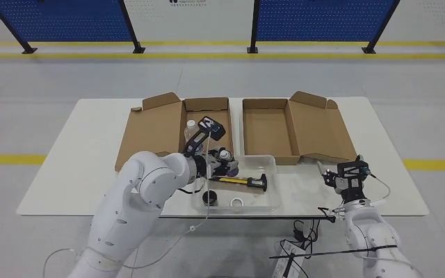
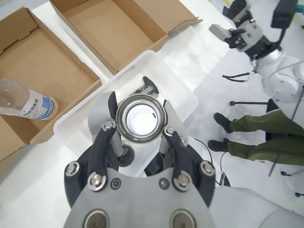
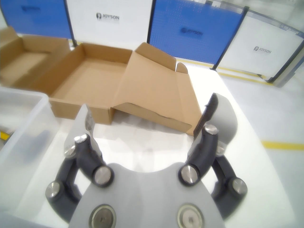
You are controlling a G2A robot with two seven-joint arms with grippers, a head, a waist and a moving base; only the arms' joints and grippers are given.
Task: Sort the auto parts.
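My left tool [image 2: 140,106] clamps the smooth spray can [image 2: 139,141] above the clear bin [image 2: 182,91]. I judge its slick round wall may slip free and drop. My right tool [image 3: 148,105] gapes.

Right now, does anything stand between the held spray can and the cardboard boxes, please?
Nothing visible does. The left gripper holds the spray can above the clear bin; a plastic bottle lies in the left box.

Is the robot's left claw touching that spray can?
Touching. The left wrist view shows the left gripper with a finger pressed against each side of the spray can.
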